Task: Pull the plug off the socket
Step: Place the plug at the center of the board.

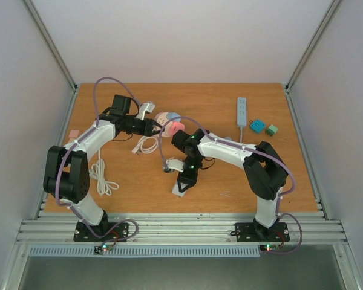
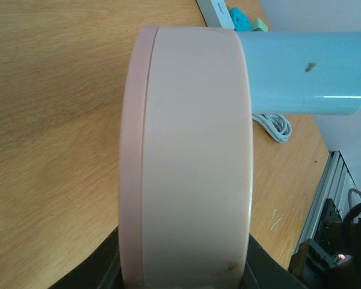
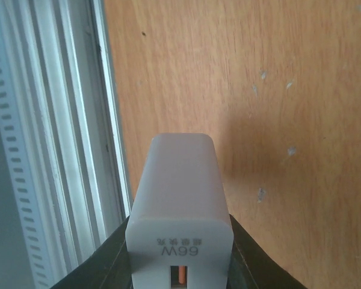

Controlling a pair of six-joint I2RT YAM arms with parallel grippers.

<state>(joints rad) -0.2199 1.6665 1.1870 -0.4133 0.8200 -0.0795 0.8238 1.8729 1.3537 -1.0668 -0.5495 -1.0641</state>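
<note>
Dark fingers (image 3: 105,268) of the right gripper (image 3: 180,253) sit closest to the lens in the right wrist view, pressed tight on both flanks of the plug (image 3: 179,180). It is a white, matte, round-cornered block whose near face carries a "66W" mark and a slot with an orange tongue. Its long axis runs from 6 toward 12 o'clock, away from the lens, over the grained wooden table (image 3: 277,90), with a ribbed aluminium rail (image 3: 54,120) at 9 o'clock (the prong end is hidden from here). In the left wrist view the left gripper (image 2: 183,277) is clamped across the socket (image 2: 186,156), a smooth cream disc with a pink rim, seen edge-on. A glossy pale-blue cylinder (image 2: 304,72) juts from the disc toward 3 o'clock, and no plug shows in it. From above, the socket (image 1: 168,122) hangs in the left gripper (image 1: 152,127) near the table's middle. The plug (image 1: 180,191) sits in the right gripper (image 1: 183,182) at roughly 6 o'clock from the socket, well apart, its length nearly along the 12-to-6 line. That gap is what the pull turns on: I judge the plug free of the socket, and any further draw would go toward 6 o'clock with the left arm bracing the socket.
</note>
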